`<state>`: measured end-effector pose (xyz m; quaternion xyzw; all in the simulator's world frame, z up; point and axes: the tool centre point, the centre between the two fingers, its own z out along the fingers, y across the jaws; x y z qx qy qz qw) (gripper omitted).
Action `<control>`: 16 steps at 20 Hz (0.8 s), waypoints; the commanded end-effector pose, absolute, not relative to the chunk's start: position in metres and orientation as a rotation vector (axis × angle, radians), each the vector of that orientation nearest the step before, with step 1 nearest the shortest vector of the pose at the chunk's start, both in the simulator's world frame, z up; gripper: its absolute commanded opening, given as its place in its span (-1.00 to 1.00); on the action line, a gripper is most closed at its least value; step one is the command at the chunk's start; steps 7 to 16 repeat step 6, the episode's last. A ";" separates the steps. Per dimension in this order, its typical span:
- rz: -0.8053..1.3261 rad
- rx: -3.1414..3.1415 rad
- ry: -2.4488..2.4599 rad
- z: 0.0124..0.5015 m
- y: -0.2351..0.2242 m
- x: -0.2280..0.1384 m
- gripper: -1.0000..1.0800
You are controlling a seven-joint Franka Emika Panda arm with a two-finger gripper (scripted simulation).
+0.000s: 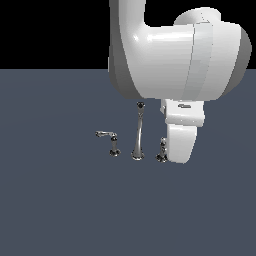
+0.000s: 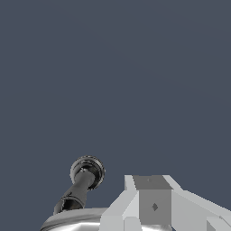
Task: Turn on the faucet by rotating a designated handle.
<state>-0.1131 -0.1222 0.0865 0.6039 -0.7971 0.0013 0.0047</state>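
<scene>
**Inspector:** Gripper (image 2: 153,205) sits low beside the faucet (image 1: 138,131); only part of a finger block shows in the wrist view, so I cannot tell whether it is spread or pressed together.

**Clerk:** And the handle (image 1: 161,149)?

**Inspector:** On the exterior view's right of the spout, touching or just beside the white arm (image 1: 181,140), which hides its lever. The twin handle (image 1: 112,141) stands clear on the spout's other side.

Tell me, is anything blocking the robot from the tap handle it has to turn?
Nothing visible does. In the exterior view the arm is right beside the handle, hiding its lever. The spout and the other handle stand off to the exterior view's left. The end effector's contact isn't visible.
</scene>
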 end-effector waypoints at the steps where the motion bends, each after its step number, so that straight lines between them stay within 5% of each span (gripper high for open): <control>1: 0.003 1.976 -2.442 0.086 -0.083 -0.098 -1.00; 16: 0.000 1.993 -2.428 0.086 -0.061 -0.088 -1.00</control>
